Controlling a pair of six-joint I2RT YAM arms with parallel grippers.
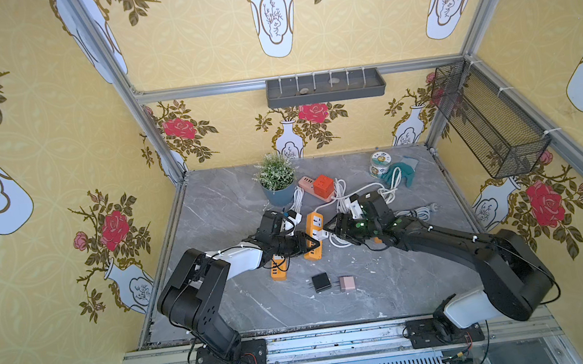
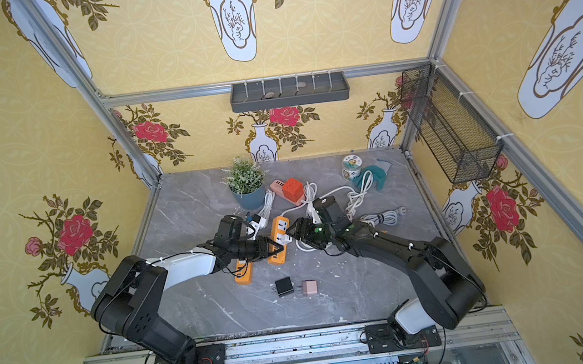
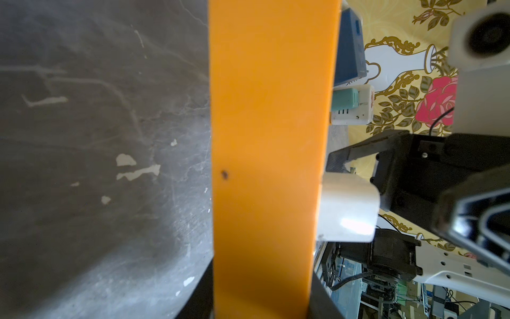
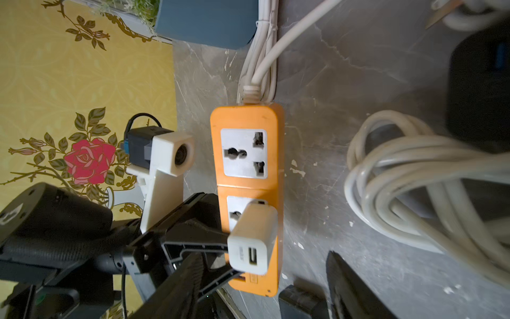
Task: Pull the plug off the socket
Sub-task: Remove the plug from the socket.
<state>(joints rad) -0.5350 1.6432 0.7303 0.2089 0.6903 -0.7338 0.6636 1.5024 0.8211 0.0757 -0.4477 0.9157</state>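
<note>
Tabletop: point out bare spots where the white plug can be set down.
Bare: the left strip of the table, between its edge and the potted plant; the front band nearer the rail than the black charger and pink charger. Crowded: the middle and back right, around the orange power strip and white cords.

Long orange plastic power strip [image 4: 248,116], its socket faces pale grey. Square white plastic plug [image 4: 252,237], glossy. The stone tabletop [image 1: 388,291] is grey with lighter marble veins and white flecks. Yellow wallpaper [image 1: 193,52] carries red roses, olive leaves and white vases. Small black cube charger [image 1: 320,281], small pink cube charger [image 1: 347,283].
</note>
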